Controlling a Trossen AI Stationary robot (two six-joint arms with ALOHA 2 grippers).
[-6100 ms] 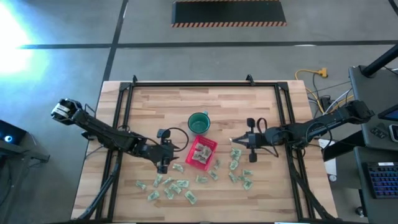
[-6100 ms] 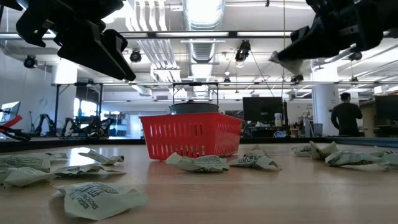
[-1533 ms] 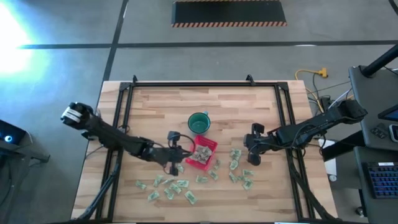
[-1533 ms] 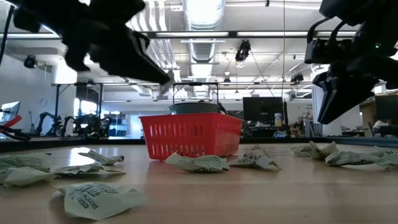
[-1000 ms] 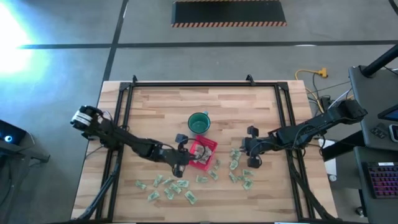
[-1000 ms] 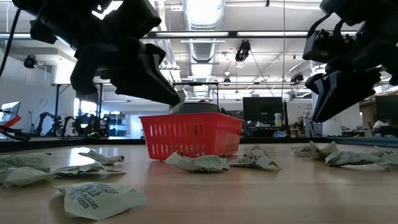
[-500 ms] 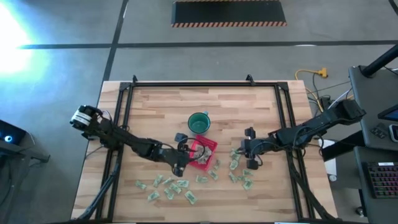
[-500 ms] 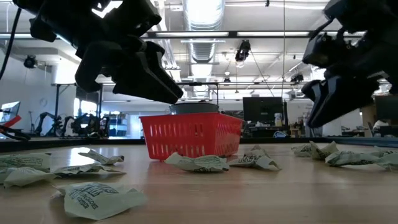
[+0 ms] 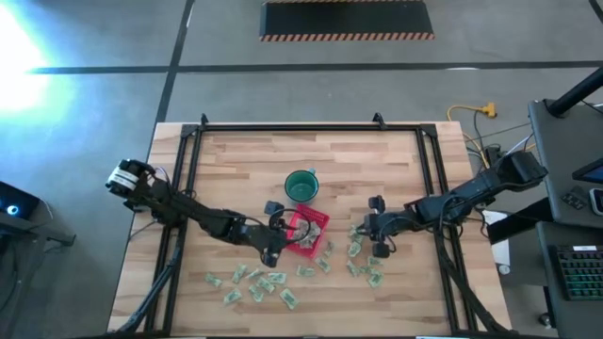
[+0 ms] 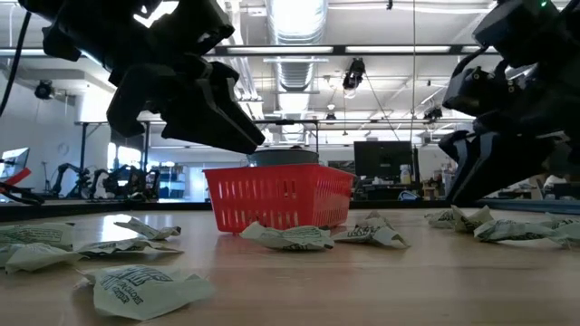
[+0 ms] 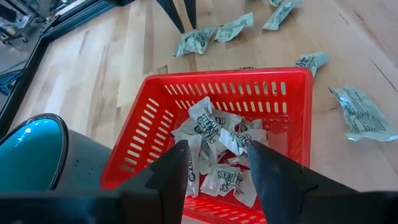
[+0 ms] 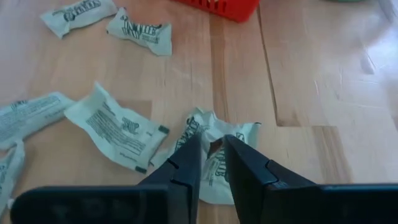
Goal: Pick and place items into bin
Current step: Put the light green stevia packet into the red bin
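My left gripper (image 11: 214,163) hangs right over the red bin (image 11: 292,78), and its two fingers are now spread apart with nothing between them. A second ago they were pinched tight — so I have just let a packet go. Straight below my fingertips a little heap of green-and-white packets (image 11: 214,134) lies inside the bin, and the new one should be somewhere in that heap. That is one more piece put away. The dark-green cup (image 9: 301,185) sits just past the bin, on its far side.

My right gripper (image 12: 211,152) has dropped down low to the table over the last few seconds. Its fingers stand a small way apart, with a crumpled packet (image 12: 208,168) right under the tips. They are not holding it yet, I think — they look ready to close on it.

Many more packets (image 9: 252,282) are scattered on the wooden table (image 9: 236,160), most of them nearer the front edge than my two grippers. So there is a lot left to pick up.
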